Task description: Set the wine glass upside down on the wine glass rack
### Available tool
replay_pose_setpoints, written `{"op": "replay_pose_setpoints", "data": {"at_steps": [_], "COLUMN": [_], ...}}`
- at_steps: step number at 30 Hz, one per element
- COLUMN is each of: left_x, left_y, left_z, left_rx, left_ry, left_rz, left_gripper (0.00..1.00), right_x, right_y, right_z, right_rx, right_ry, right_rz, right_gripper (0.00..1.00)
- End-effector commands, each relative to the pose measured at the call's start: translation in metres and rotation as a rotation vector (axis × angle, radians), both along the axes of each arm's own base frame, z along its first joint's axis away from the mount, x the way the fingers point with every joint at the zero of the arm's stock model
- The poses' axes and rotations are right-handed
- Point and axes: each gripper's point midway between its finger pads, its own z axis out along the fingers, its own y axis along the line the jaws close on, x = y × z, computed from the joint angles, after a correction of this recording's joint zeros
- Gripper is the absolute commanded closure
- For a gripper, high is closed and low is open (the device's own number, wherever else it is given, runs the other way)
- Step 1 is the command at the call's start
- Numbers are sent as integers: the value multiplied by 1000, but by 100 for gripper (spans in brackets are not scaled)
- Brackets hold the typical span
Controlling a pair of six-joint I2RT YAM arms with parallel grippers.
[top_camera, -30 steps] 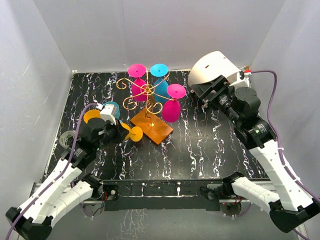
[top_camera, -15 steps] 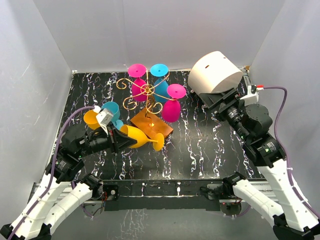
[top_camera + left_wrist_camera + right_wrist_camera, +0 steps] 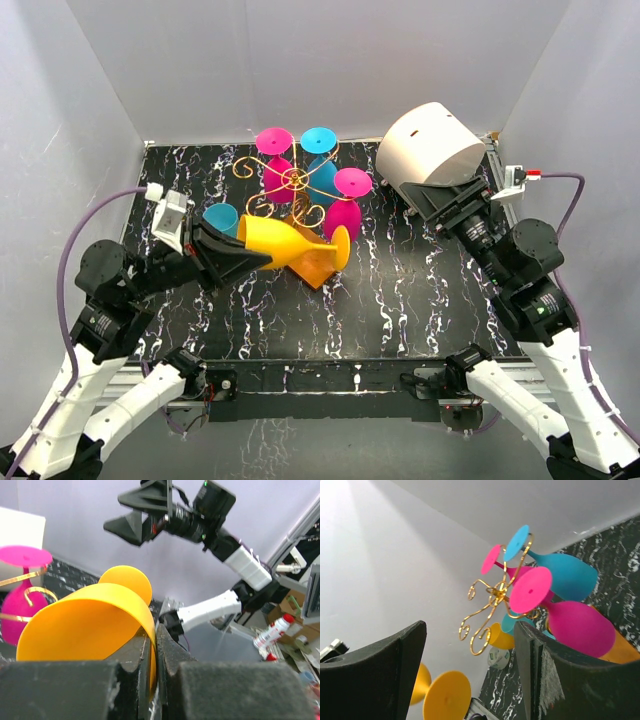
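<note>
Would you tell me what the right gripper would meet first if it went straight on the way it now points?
Probably the nearest pink wine glass hanging on the wine glass rack, though depth is unclear.

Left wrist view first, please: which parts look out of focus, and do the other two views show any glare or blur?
Left wrist: the left pincer's fingers are blurred, the yellow glass fairly sharp. Right wrist: the right pincer's fingers look soft, the wall washed out top left. Top external: even light, no evident glare.

Top camera looks down from behind; both wrist views catch the wine glass rack (image 3: 296,180).
</note>
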Motion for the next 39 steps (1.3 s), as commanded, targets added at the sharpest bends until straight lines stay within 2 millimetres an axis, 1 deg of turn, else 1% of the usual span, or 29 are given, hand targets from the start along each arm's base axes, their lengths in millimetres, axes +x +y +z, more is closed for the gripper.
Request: {"op": "replay_pose_setpoints", "data": {"at_steps": [1,5,9,14,17,19,25,31,34,36,39], "left_x": [19,38,55,72,81,87,107,131,140,146,145], "left_y": [0,-2,-2,-9,-16,-21,-32,-43,-55,-68,-88], "left_z": [52,77,101,122,131,134,140,143,141,137,134], "left_rx": [-124,-199,-276,-328,-354,-363,-395,-412,-401,-382,-350], "left_ry": [-126,-205,-271,-329,-348,-358,-380,-401,-413,-429,-468], "left_rz": [74,135,186,204,193,183,190,211,209,211,204], "left_gripper": [100,100,100,100,100,100,100,100,100,100,100], "right_x": [-16,-24,-27,-26,-24,-19,-4,11,19,24,35], "right_y": [6,11,15,24,30,34,41,39,36,36,34], "right_z": [47,63,71,74,79,83,91,106,112,116,118], "right_rx": [34,43,56,98,153,190,273,412,469,500,537], "right_ry": [-215,-301,-335,-340,-338,-328,-295,-249,-222,-202,-151], "right_rz": [69,110,138,191,229,245,267,251,228,216,181], "right_gripper": [32,33,34,36,39,43,50,50,50,50,50]}}
